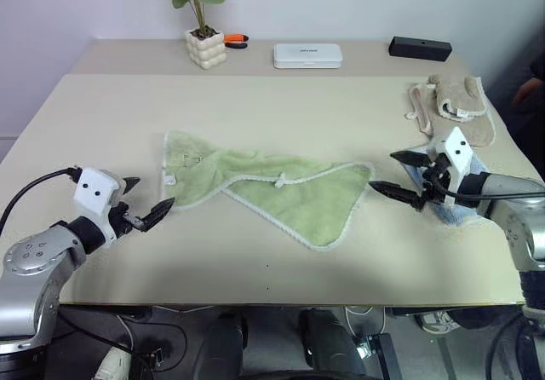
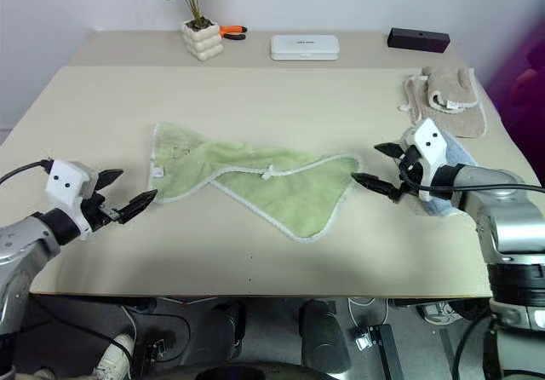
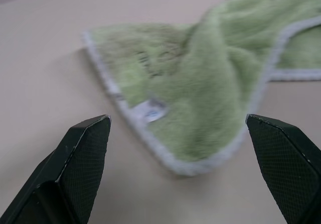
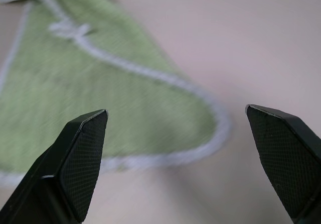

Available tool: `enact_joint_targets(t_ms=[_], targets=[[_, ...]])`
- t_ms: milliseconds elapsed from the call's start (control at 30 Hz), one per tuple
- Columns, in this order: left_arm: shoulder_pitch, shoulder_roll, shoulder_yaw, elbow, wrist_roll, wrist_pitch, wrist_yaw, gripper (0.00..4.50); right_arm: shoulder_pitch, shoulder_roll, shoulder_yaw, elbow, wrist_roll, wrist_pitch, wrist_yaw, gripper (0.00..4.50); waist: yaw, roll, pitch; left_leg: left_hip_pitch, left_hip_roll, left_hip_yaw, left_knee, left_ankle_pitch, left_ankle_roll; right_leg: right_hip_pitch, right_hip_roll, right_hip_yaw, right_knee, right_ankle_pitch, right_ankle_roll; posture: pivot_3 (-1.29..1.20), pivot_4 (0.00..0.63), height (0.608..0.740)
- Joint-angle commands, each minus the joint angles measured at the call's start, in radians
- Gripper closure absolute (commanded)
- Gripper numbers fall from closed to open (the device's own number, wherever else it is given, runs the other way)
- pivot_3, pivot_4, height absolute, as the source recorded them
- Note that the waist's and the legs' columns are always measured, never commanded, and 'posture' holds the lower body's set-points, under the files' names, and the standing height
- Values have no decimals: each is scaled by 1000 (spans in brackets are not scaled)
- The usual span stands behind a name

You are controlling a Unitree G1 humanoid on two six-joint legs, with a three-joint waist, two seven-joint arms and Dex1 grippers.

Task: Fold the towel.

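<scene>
The light green towel (image 1: 272, 188) lies twisted and crumpled in the middle of the beige table (image 1: 255, 107), with a whitish edge and a small white loop (image 1: 279, 180) near its centre. My left gripper (image 1: 146, 199) is open, just left of the towel's left end (image 3: 165, 103), above the table. On the other side, my right gripper (image 1: 393, 174) is open too, just right of the towel's right corner (image 4: 200, 128). Neither gripper touches the cloth.
A beige mitt-like cloth (image 1: 456, 107) lies at the back right, and a light blue towel (image 2: 443, 184) sits under my right arm. At the table's far edge stand a potted plant (image 1: 204, 43), a white box (image 1: 307, 54) and a black box (image 1: 420, 48).
</scene>
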Motion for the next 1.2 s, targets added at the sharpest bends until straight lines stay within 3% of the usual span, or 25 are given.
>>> enact_joint_targets(t_ms=[33, 333, 600, 833, 1067, 1200], targets=[[1, 29, 10, -13, 4, -12, -18, 76, 0, -6, -15, -49, 3, -12, -12, 0, 1, 0, 0, 0, 0, 0, 0, 0, 0, 0, 0, 0, 0, 0, -1, 0, 150, 737], [-21, 31, -43, -12, 27, -20, -20, 76, 9, 16, 12, -44, -18, -56, -24, 0, 7, 0, 0, 0, 0, 1, 0, 0, 0, 0, 0, 0, 0, 0, 0, 0, 150, 737], [-42, 108, -207, -88, 111, -74, -98, 76, 62, 43, 20, -118, 54, 20, -21, 0, 8, 0, 0, 0, 0, 0, 0, 0, 0, 0, 0, 0, 0, 0, -1, 0, 150, 737], [-83, 178, -275, 95, 302, -223, -76, 76, 73, 105, 55, -170, 34, 18, -82, 0, 4, 1, 0, 0, 0, 1, -1, 0, 0, -1, 0, 1, 0, -1, -1, 0, 150, 737], [-233, 114, -364, 387, 390, -369, -65, 76, 43, 171, 77, -182, 24, -4, -136, 0, 11, 3, -1, 0, 0, 1, -1, 0, 0, 0, 0, 1, 0, 1, 1, 0, 150, 737], [-276, 75, -372, 451, 380, -416, -77, 1877, 56, 177, 85, -192, 14, -17, -152, 0, 10, 4, -1, 1, 0, 1, -2, 0, 0, 0, 0, 1, 0, 1, 1, 0, 150, 737]])
